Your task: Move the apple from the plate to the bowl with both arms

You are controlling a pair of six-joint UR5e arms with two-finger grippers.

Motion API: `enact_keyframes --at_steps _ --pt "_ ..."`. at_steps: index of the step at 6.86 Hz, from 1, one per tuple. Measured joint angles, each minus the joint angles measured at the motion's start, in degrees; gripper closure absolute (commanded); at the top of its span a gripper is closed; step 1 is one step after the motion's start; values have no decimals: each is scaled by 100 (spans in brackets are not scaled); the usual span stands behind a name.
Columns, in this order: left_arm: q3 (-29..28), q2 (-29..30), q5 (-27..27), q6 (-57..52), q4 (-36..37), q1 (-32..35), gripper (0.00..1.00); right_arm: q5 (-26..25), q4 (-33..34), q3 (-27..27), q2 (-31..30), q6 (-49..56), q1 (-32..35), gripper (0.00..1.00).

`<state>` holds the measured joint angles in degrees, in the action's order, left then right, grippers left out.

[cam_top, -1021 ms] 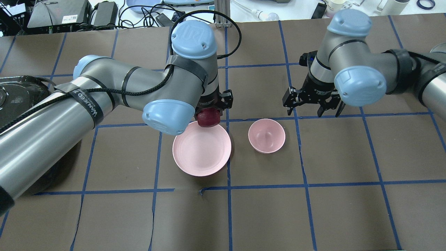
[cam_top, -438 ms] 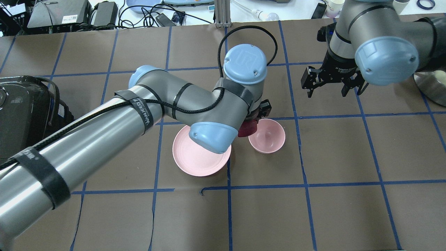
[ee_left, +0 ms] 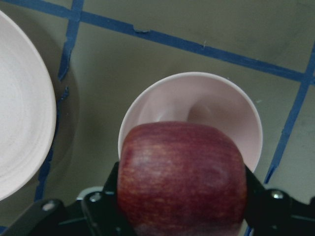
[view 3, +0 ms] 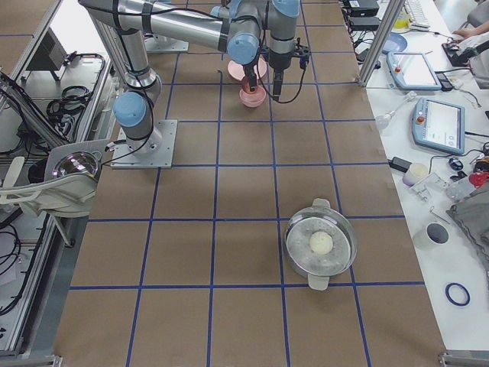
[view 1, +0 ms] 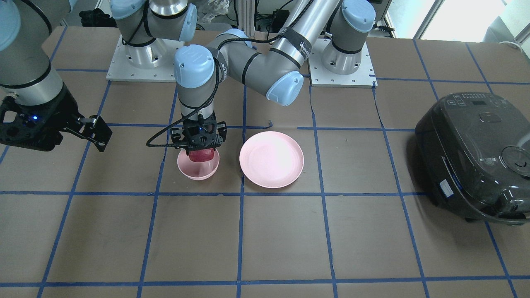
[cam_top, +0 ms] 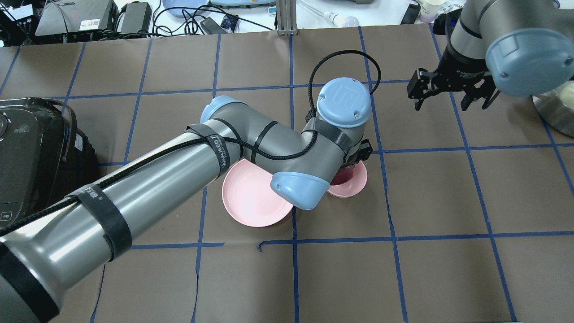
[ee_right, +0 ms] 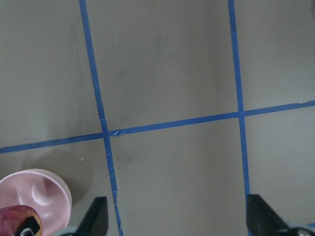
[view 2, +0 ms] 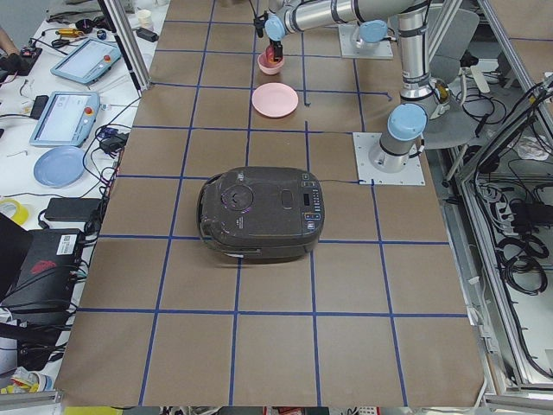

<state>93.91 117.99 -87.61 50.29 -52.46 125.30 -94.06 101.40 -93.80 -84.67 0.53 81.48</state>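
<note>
My left gripper (view 1: 201, 152) is shut on the dark red apple (view 1: 203, 156) and holds it just above the small pink bowl (view 1: 198, 170). In the left wrist view the apple (ee_left: 182, 177) sits between the black fingers (ee_left: 98, 206), over the bowl (ee_left: 197, 101). The pink plate (view 1: 271, 159) lies bare beside the bowl. In the overhead view my left wrist covers most of the bowl (cam_top: 355, 186) and part of the plate (cam_top: 249, 202). My right gripper (cam_top: 448, 99) is open and empty, farther right, well apart from the bowl. Its wrist view shows the bowl (ee_right: 42, 194) at the lower left.
A black rice cooker (view 1: 476, 157) stands at the table's end on my left (cam_top: 31, 143). A metal pot (view 3: 321, 243) with a white ball inside stands at the end on my right. Blue tape lines grid the brown table (view 1: 290, 240).
My left arm has carried the apple rightward from over the plate's far rim to over the bowl. My right gripper has moved away to the right and farther back, still open.
</note>
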Motion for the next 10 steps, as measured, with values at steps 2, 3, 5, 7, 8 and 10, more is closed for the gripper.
enact_keyframes --at_steps 2,3,5,7,8,10 --pt "4 159 92 -16 149 38 93 -40 -23 74 -15 0 -37 0" --pt "7 196 98 -24 149 43 3 -42 -24 99 -23 0 -37 0" --pt "-6 239 92 -46 146 46 0 -5 -36 179 -30 0 -25 0" --pt "-72 204 64 -112 138 34 0 -18 -31 250 -54 -41 -19 0" --pt "-132 113 43 -261 60 -6 0 -10 -11 268 -81 -71 -19 0" --pt "-253 -306 46 -798 -524 -295 0 42 10 345 -131 -101 -21 0"
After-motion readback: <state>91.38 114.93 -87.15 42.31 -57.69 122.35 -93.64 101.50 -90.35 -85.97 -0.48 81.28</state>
